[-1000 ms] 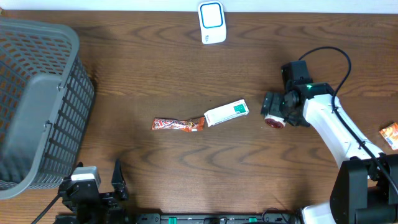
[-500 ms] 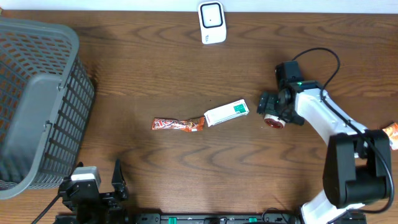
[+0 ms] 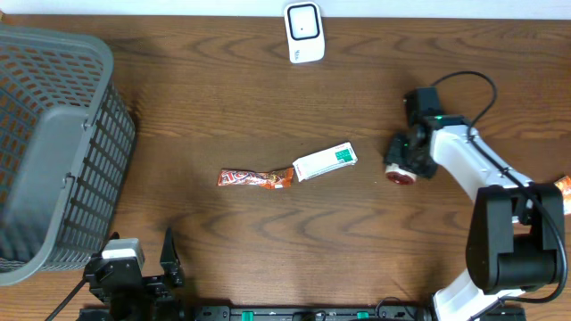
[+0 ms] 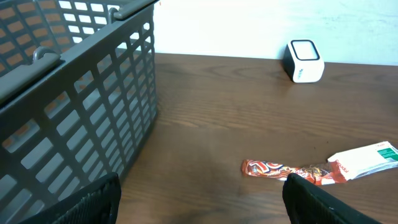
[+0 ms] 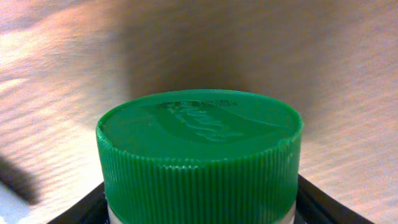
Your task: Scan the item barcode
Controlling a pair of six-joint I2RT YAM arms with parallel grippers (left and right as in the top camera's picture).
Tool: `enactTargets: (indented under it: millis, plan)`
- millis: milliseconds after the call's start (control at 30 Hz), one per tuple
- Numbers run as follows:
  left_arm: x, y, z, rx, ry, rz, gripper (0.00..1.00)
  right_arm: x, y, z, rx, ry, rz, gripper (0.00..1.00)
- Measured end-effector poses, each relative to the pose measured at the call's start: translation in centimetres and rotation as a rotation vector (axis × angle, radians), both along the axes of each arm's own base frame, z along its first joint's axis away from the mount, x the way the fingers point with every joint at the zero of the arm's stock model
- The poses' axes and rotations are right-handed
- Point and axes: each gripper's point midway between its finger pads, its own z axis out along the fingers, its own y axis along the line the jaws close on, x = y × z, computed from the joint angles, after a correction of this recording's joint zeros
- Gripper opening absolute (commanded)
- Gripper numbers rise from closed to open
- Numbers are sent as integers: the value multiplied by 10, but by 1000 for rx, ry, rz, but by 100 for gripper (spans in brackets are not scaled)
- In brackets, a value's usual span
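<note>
A small bottle with a ribbed green cap [image 5: 199, 146] fills the right wrist view. My right gripper [image 5: 200, 208] is shut on its white body, one black finger against each side. From overhead the bottle [image 3: 399, 174] lies on its side at the right of the table, red base facing the front edge, with the right gripper [image 3: 406, 159] over it. The white barcode scanner [image 3: 304, 32] stands at the table's far edge, also visible as the scanner [image 4: 305, 61]. My left gripper [image 4: 200, 211] hovers open and holds nothing, at the front left, far from the bottle.
A red candy wrapper [image 3: 256, 178] and a white-and-green packet [image 3: 325, 161] lie mid-table. A large grey basket [image 3: 53, 143] takes up the left side. An orange packet [image 3: 560, 192] shows at the right edge.
My right gripper's fingers have closed in on the bottle, and the gripper has shifted slightly right with it. The left arm has not moved.
</note>
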Motion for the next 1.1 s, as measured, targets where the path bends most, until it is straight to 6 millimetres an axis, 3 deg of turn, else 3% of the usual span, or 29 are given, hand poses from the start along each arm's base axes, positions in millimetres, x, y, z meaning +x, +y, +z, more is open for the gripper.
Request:
enactTargets:
  millis: [200, 567, 800, 1100]
  plan:
    - [0, 0, 0, 0, 0, 0, 84, -11, -48, 6, -7, 58, -110, 59]
    - [0, 0, 0, 0, 0, 0, 84, 0, -171, 23, -81, -90, -401, 63]
    - [0, 0, 0, 0, 0, 0, 84, -16, -249, 32, -202, -159, -558, 61]
    - [0, 0, 0, 0, 0, 0, 84, -35, -321, 48, -302, -261, -685, 61]
